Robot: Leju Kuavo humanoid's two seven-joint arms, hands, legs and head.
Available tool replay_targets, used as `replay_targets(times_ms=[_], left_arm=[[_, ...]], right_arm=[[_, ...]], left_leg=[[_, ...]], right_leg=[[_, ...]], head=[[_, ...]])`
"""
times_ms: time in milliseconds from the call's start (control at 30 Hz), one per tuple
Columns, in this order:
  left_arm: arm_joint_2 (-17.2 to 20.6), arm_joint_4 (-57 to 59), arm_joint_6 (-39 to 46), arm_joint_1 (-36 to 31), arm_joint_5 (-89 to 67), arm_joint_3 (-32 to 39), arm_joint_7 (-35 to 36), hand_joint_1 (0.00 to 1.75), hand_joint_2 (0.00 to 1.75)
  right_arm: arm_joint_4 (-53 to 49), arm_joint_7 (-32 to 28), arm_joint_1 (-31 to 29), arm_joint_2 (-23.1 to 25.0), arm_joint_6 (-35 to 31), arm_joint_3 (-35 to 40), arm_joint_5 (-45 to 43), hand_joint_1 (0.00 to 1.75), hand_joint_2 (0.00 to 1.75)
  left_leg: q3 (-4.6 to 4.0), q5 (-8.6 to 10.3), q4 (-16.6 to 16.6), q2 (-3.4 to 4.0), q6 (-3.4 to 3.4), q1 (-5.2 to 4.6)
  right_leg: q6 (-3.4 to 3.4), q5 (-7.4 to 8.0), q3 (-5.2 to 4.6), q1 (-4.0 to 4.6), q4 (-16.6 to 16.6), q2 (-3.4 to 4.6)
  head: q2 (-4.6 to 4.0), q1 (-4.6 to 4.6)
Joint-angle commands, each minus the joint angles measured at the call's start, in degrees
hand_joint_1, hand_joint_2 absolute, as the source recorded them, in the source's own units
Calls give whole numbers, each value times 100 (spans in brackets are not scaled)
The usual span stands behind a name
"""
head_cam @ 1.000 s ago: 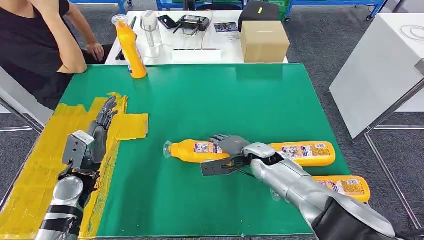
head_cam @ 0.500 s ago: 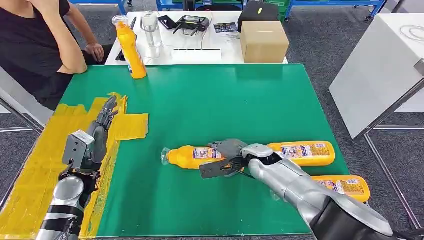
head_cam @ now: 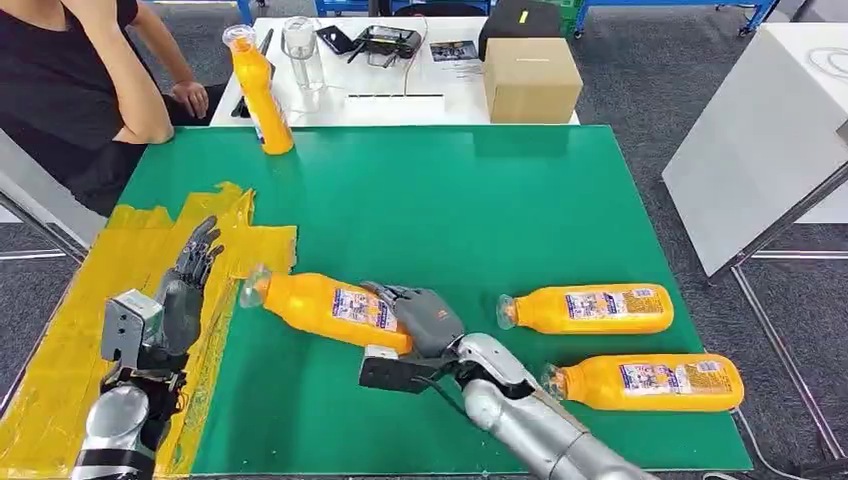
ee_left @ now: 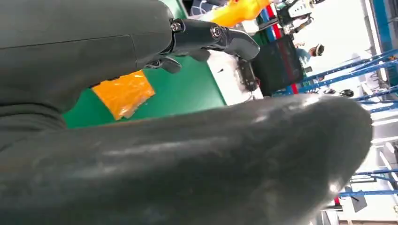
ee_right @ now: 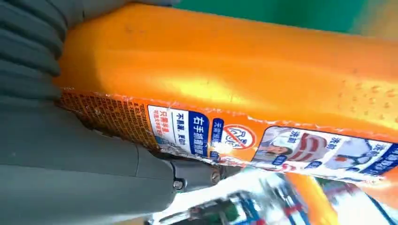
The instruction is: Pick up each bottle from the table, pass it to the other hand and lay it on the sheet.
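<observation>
Green table (head_cam: 480, 200), yellow sheet (head_cam: 90, 300) taped along its left edge. Right hand (head_cam: 420, 318) grips an orange bottle (head_cam: 325, 305) at the base, label up, clear cap toward the sheet, near the front left. Left hand (head_cam: 180, 290) over the sheet, fingers spread, holding nothing. Two more orange bottles (head_cam: 590, 308) (head_cam: 650, 382) lie on the right side. Fourth bottle (head_cam: 260, 90) upright at the far edge. Cardboard box (head_cam: 530, 78) on the white table behind, contents not visible.
</observation>
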Motion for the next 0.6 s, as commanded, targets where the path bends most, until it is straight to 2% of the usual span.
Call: replay_targets(times_ms=[33,367,600], left_arm=[[-150,-124,-5,45,-94,166,39,0,0],[-182,-186,48,82,-22,266,84,0,0],[-255,-158,-611,180,972,190,236,0,0]], right_arm=[[-1141,-270,480,209,164,-1285,72,175,175],[-1354,-388,634,373,108,-1513,25,175,175],[-1293,-456,554,570,182,-1382,-5,175,175]], left_leg=[[2,-3,1,4,-1,6],[7,-5,0,18,-4,3],[17,-9,-1,27,-7,7]], right_leg=[[-3,0,7,6,-7,-3],[-6,0,11,5,-8,3],[-8,0,20,10,-11,8]], head=[[0,7],[0,4],[0,4]])
